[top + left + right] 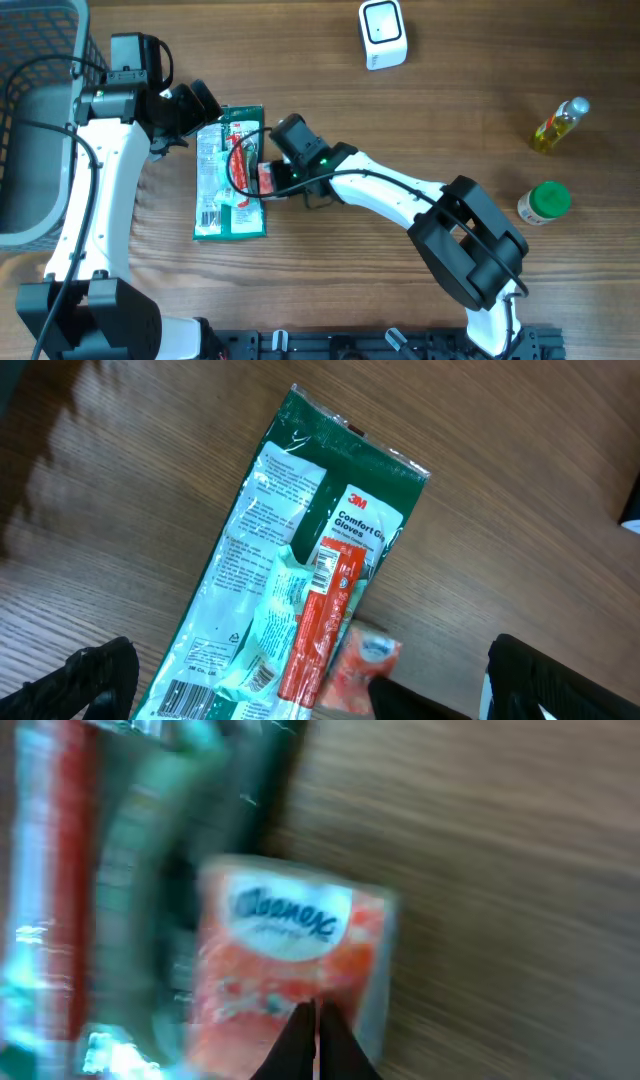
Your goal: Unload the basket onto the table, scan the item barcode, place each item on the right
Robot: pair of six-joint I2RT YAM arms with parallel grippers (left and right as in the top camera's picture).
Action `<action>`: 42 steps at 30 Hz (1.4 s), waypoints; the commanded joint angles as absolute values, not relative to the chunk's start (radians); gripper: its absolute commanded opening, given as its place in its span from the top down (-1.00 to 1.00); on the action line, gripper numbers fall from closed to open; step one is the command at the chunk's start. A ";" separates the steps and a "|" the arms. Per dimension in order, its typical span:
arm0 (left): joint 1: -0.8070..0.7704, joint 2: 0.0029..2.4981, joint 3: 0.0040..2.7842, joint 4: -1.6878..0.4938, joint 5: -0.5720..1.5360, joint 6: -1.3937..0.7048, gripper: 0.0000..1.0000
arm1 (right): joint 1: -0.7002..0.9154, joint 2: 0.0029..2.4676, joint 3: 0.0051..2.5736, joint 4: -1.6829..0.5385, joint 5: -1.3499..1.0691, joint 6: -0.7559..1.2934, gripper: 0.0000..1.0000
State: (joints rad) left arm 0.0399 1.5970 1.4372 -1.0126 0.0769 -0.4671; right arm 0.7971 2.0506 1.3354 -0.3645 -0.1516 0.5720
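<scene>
Looking down from overhead, a green glove packet [228, 200] lies flat on the wooden bench [400, 120], left of centre, with a red stick-shaped pack [237, 160] on top of it and a small red tissue pack [268, 181] at its right edge. The right end effector [264, 180] is down at that tissue pack, while the left end effector [190, 118] hangs over the packet's upper left corner. A white scanner [383, 35] stands well apart near the far edge, a bottle of yellow oil [559, 125] and a green-lidded jar [543, 203] sit far to the right, and a grey basket [30, 110] occupies the left edge. From the left wrist, the left end effector [310, 685] is wide open, its dark fingertips [95, 680] at the two lower corners, holding nothing. The glove packet [300, 490] runs diagonally below it, the stick pack [320, 625] lies along it with a barcode label at its upper end, and the tissue pack [362, 658] peeks out beside it. From the right wrist, blurred, the right end effector [315, 1040] is closed, tips together at the lower edge of the tissue pack [290, 955]; I cannot tell whether they pinch its wrapping.
</scene>
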 commanded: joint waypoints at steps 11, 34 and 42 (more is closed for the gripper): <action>0.044 1.596 1.440 -1.013 0.078 -0.448 -1.00 | 0.615 1.911 1.324 -0.615 -0.019 0.511 0.49; 0.044 1.596 1.440 -1.013 0.078 -0.448 -1.00 | 0.632 2.006 1.316 -0.630 -0.285 0.636 0.33; 0.044 1.596 1.440 -1.013 0.078 -0.448 -1.00 | 0.635 2.006 1.315 -0.617 -0.253 0.636 0.33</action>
